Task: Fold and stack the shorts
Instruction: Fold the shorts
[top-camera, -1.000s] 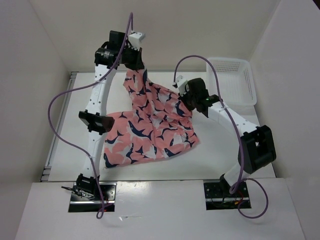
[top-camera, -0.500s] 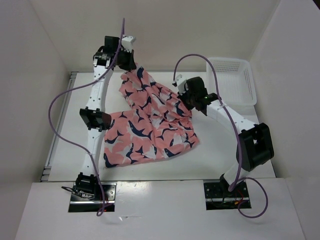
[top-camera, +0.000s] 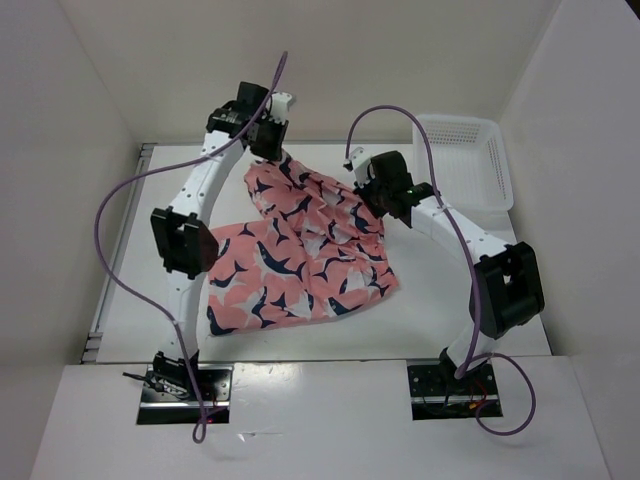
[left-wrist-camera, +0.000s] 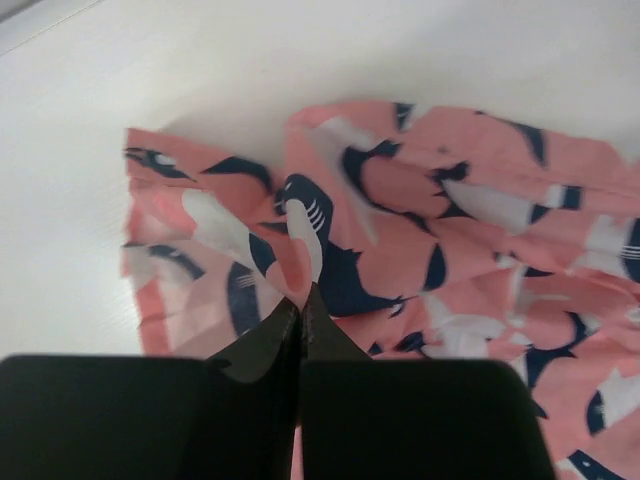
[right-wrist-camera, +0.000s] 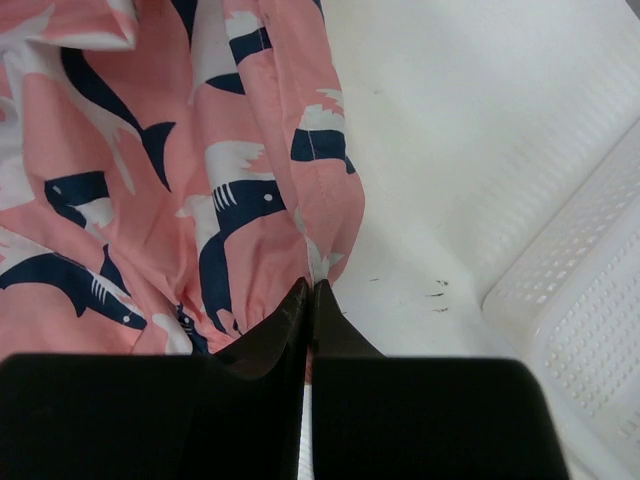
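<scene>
Though partly flat, shorts (top-camera: 290, 270) with far corners in left pincer (left-wrist-camera: 300, 292), right pincer (right-wrist-camera: 309, 287)

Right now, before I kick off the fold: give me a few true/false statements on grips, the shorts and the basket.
1. The left gripper and the right gripper are each shut on fabric of the shark-print shorts. True.
2. The shorts are folded into a neat stack. False: they lie spread and rumpled in one layer, bunched toward the two grippers at their far edge.
3. The white mesh basket sits at the far right of the table. True.
4. The shorts lie inside the basket. False: they are on the table to the left of the basket, and none of the fabric is in it.
</scene>
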